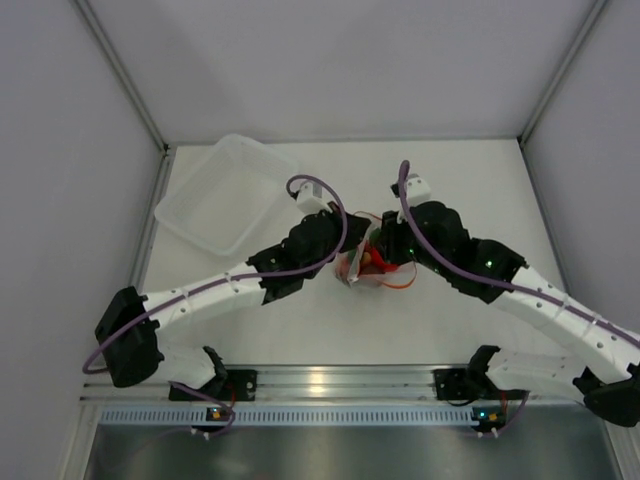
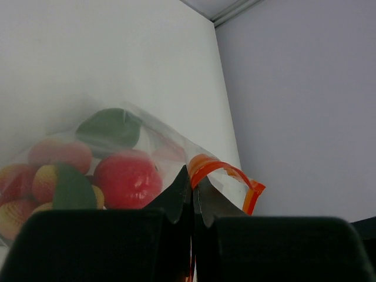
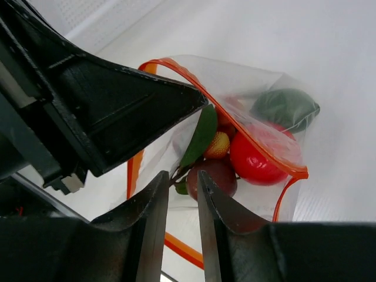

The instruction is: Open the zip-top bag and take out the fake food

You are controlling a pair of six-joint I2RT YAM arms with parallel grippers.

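Two arms meet at the middle of the worktop point(image 1: 450, 330), and the translucent tub point(image 1: 225, 195) sits towards its far left corner. Between the arms you have the zip-top bag point(image 3: 252, 76), clear crinkled film with an orange-red zip strip point(image 3: 235, 126) curling along its mouth. Your left gripper point(image 2: 192, 183) is clamped tight on the film beside that strip. Your right gripper point(image 3: 182, 187) stands narrowly parted at the mouth, holding nothing you can see. Inside lies the fake food point(image 2: 126, 179): red tomato point(image 3: 258, 158), green leaves point(image 3: 285, 106), maroon ball point(image 3: 214, 176).
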